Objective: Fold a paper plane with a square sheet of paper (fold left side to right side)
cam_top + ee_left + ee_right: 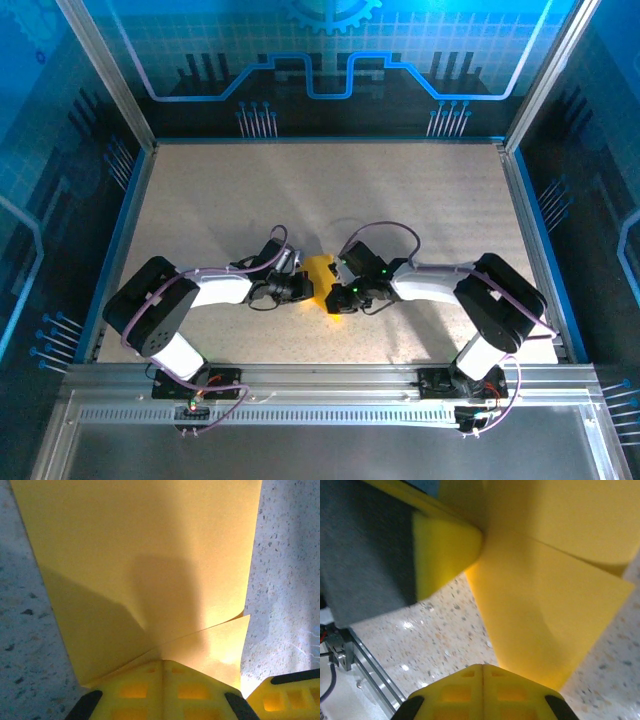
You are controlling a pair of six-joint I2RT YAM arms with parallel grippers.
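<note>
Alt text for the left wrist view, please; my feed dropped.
The left gripper, jaws shut, pinches the folded yellow paper, whose overlapping layers spread across most of the frame. Speckled table shows on both sides.

You're looking at a speckled beige table [320, 190] with an aluminium rail [330, 385] along its near edge. Blue walls [330, 50] printed with circuit lines close it in on three sides, between slanting metal posts [105, 70]. The light is cool and bluish.
</note>
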